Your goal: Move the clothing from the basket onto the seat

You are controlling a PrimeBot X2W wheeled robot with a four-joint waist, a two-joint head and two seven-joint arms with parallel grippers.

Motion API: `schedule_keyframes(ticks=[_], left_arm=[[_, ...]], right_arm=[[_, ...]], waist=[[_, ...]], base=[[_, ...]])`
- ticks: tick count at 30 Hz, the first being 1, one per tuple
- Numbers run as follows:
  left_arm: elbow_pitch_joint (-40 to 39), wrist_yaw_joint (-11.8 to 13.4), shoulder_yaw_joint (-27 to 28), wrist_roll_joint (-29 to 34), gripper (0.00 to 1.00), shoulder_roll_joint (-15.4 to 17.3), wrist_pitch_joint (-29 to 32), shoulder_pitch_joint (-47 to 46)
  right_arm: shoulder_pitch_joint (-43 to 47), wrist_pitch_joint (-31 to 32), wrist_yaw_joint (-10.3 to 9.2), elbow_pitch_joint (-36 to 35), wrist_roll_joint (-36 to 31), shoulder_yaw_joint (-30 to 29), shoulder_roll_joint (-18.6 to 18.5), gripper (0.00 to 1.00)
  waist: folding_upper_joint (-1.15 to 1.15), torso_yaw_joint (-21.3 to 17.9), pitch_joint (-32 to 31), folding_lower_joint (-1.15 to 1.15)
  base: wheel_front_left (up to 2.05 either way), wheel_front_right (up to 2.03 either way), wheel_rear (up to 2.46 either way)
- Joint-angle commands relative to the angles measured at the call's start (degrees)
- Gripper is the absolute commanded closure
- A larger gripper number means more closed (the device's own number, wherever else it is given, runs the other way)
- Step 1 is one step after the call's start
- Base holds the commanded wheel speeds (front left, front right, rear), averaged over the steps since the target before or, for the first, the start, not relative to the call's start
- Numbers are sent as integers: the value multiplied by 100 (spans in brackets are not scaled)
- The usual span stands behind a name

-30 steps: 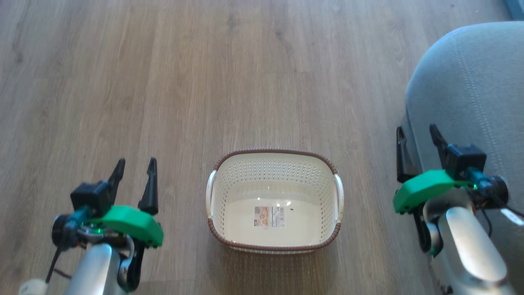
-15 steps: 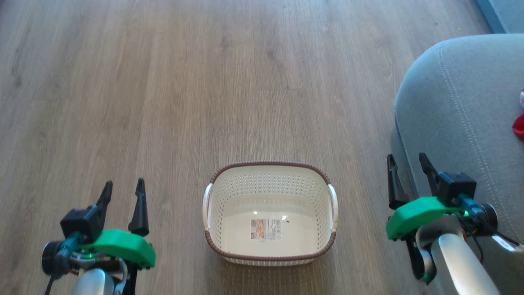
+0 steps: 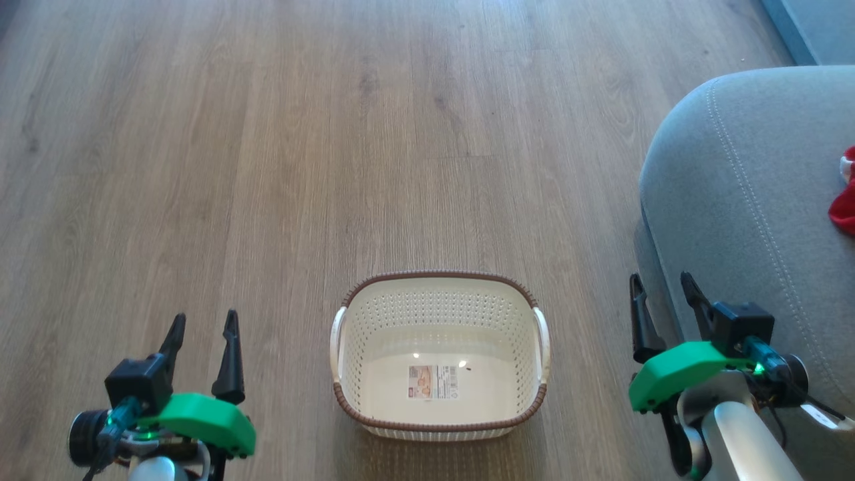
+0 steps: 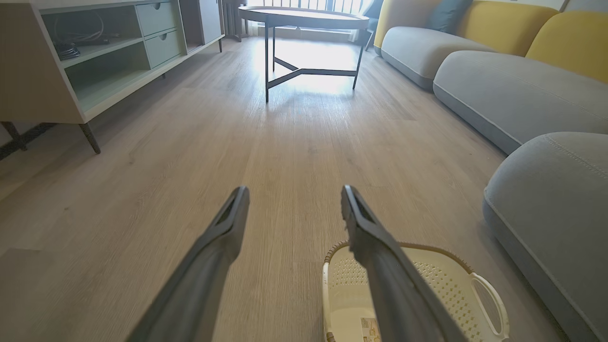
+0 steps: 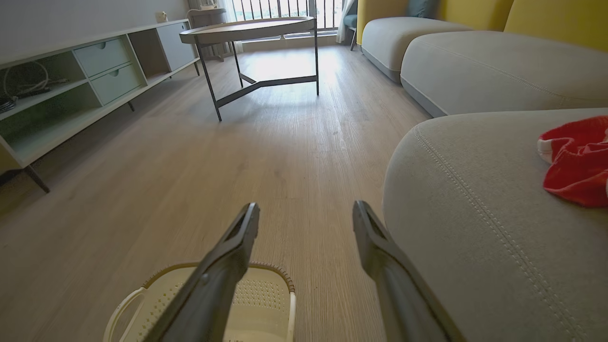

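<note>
- Clothing [image 5: 577,161], red, lies on the grey seat [image 5: 475,228] right of the basket [image 3: 437,274]; the job doesn't look done to me.
- That basket is empty bar its label [image 3: 434,382].
- My left gripper [image 3: 205,317] and right gripper [image 3: 660,277] flank the basket, fingers spread, empty.

Both the left gripper [image 3: 205,315] and right gripper [image 3: 660,276] had long dark fingers [image 3: 231,347], a green shell [image 3: 200,421] and a black block [image 3: 137,384]. The forearms [image 3: 748,441] were pale silver, with thin cables [image 3: 825,404] and seemingly a green light [image 3: 758,366].

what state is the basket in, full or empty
Empty. In the head view the basket shows its bare bottom and label, with no fabric inside; red clothing lies on the seat.
</note>
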Motion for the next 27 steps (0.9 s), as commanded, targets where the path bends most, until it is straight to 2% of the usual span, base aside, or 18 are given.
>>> schedule_keyframes(ticks=[1, 20, 21, 27], left_arm=[[-228, -25, 238, 47, 0, 5, -37, -129], [-225, -93, 204, 1, 0, -19, -37, -140], [-21, -96, 10, -10, 100, -35, 1, 9], [265, -98, 31, -203, 100, -41, 84, 41]], right_arm=[[-113, -69, 40, -196, 34, 148, 41, 0], [-133, -69, 40, -152, 69, 165, 42, 0], [5, 3, 0, 26, 36, 39, 2, 100], [103, 65, 1, 246, 237, 33, 3, 100]], waist=[[0, -9, 4, 0], [0, 9, 70, 0], [0, 9, 70, 0], [0, 10, 67, 0]], base=[[0, 0, 0], [0, 0, 0], [0, 0, 0], [0, 0, 0]])
